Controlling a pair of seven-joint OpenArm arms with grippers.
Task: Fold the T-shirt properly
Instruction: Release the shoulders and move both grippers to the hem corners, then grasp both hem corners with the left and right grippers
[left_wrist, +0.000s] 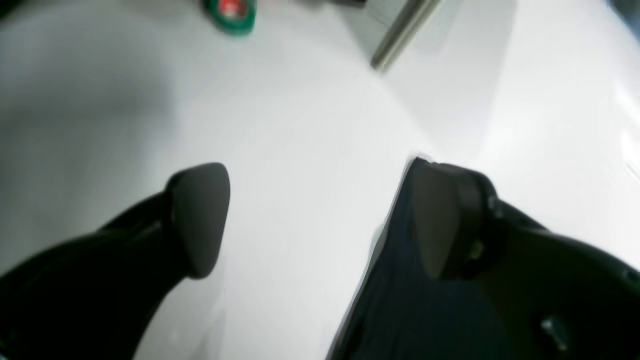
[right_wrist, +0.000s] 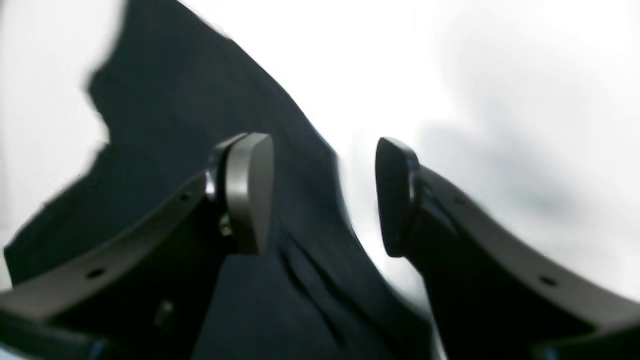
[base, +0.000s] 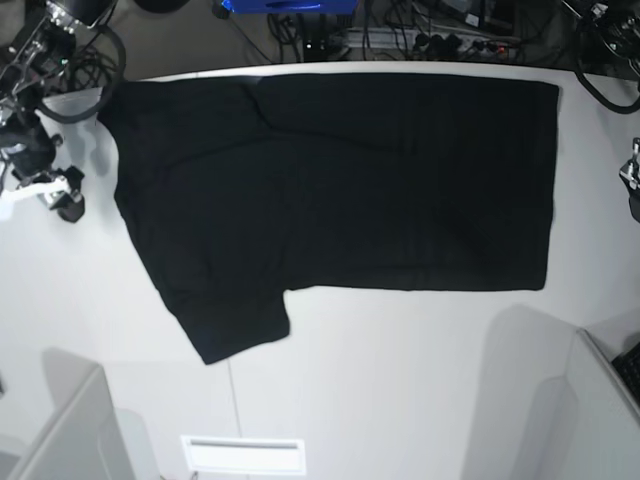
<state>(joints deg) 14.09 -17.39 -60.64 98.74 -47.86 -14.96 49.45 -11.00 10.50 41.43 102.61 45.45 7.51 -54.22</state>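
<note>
The T-shirt (base: 340, 190) lies flat on the white desk (base: 400, 380), plain black side up with no print showing, its body reaching toward the desk's far edge and one short sleeve jutting toward the near side. The far side, with its sleeve, has already been folded in over the body, by the look of it. Taking the shirt as landmark, the left gripper (left_wrist: 320, 220) hangs just over the collar-side corner, its jaws wide apart and empty, one finger (left_wrist: 435, 220) above the cloth edge and the other above bare desk. The right gripper (right_wrist: 325, 195) hovers at the shirt's opposite, hem-side edge, jaws likewise parted with nothing between them, one pad over the fabric and the other past its border. In the base view only a bit of each arm shows at the frame's sides. The main risk, I judge, is a poor pinch: closing on a single layer, or on none, since each gripper straddles the very edge. Uneven lifts by the two arms could drag the shirt askew or wrinkle it, spoiling the fold line. A green-and-red round object (left_wrist: 231, 14) beyond the collar-side corner lies well apart and looks harmless.
</note>
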